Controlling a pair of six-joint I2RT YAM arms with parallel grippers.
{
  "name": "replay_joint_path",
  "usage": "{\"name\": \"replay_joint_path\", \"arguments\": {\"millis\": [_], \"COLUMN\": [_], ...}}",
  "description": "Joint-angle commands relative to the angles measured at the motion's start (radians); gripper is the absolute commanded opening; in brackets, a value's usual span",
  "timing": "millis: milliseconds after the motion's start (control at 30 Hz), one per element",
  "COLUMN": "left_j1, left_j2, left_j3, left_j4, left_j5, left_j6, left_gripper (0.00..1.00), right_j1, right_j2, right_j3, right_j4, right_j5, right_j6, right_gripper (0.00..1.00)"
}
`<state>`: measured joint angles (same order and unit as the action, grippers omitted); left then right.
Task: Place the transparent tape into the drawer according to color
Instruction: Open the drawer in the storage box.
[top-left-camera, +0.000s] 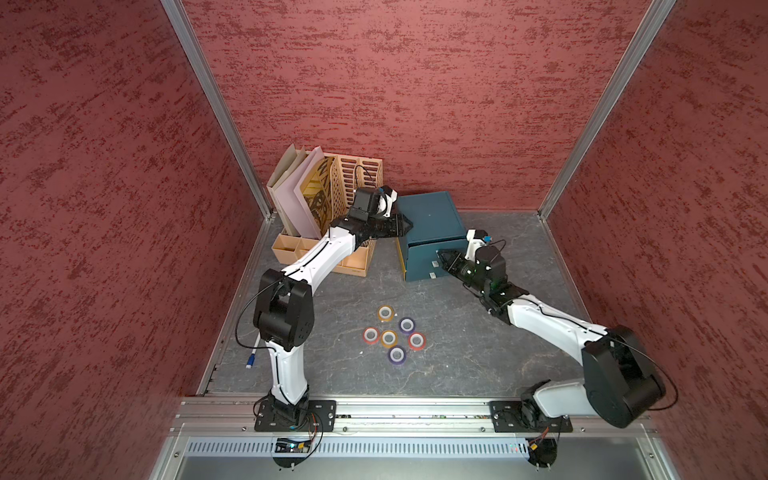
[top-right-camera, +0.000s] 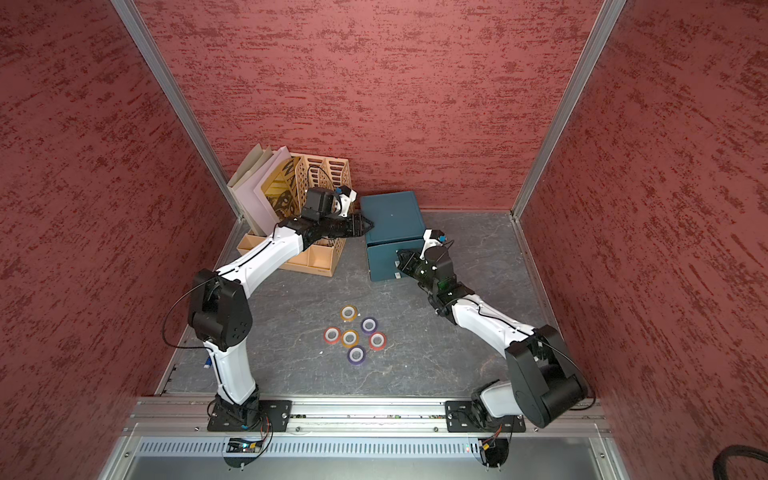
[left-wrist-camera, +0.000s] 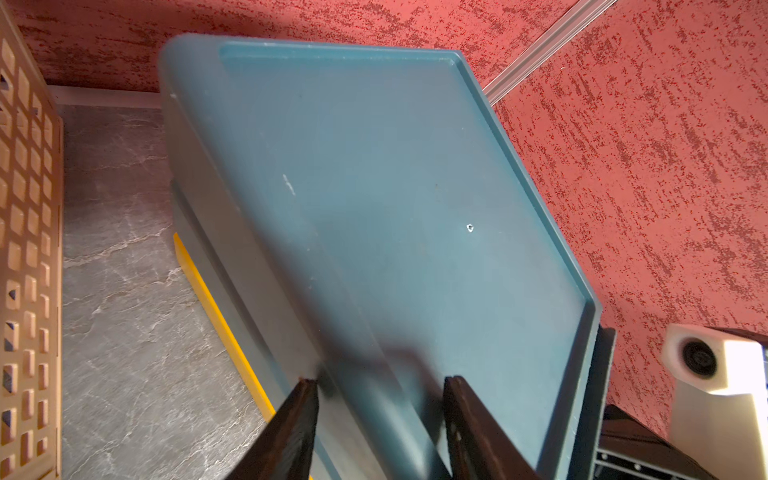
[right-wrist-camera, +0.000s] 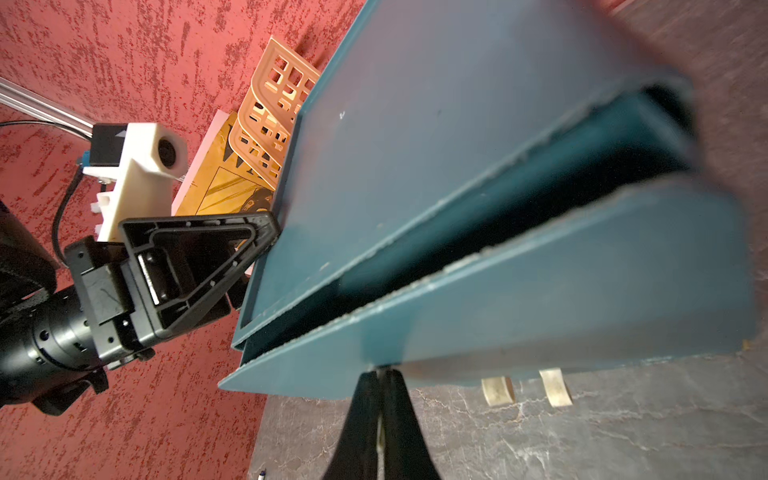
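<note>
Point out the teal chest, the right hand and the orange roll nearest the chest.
teal chest (top-left-camera: 430, 216): in a top view, flat top.
right hand (right-wrist-camera: 380, 371): right wrist view, between the shut fingertips.
orange roll nearest the chest (top-left-camera: 381, 313): in a top view, white core.

The left arm (top-left-camera: 316, 257), at eight o'clock, and the right arm (top-left-camera: 548, 318), at four o'clock, have white tubes, fat black joints (top-left-camera: 286, 316), thin black cables (top-left-camera: 237, 330) and black base plates (top-left-camera: 322, 415) with silver screws (top-left-camera: 330, 409).

Grey marbled tabletop (top-left-camera: 457, 365), tape rolls (top-left-camera: 388, 338), chest (top-left-camera: 430, 216), organizer (top-left-camera: 370, 170)
</note>
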<state>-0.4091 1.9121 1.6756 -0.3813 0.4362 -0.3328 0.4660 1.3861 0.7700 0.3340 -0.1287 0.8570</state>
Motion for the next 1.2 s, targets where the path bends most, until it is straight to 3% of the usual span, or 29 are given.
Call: {"name": "replay_joint_path", "arguments": {"millis": [0, 467, 733, 900, 1167], "left_j1": [-0.007, -0.008, -0.008, -0.008, -0.005], "left_j2": [0.017, 0.006, 0.001, -0.009, -0.065], "left_j3": [0.006, -0.009, -0.021, -0.032, -0.068], "left_j4": [-0.002, -0.004, 0.001, 0.012, 0.051], "left_j5": [0.001, -0.002, -0.003, -0.001, 0.006], "left_j6": [0.011, 0.009, 0.009, 0.006, -0.005], "left_gripper": [0.52, 0.51, 0.51, 0.54, 0.71], "right_j1": [0.024, 0.106, 0.125, 0.132, 0.169], "right_j2": [-0.055, -0.255, -0.294, -0.298, -0.378], "right_j3": [-0.025, -0.133, -0.148, -0.147, -0.141], "right_j4": [-0.03, -0.187, -0.242, -0.251, -0.377], "right_j5": [0.009, 0.092, 0.124, 0.137, 0.17], "right_j6": [0.004, 0.024, 0.017, 0.01, -0.03], "right_gripper": [0.0, 0.0, 0.0, 0.39, 0.63]}}
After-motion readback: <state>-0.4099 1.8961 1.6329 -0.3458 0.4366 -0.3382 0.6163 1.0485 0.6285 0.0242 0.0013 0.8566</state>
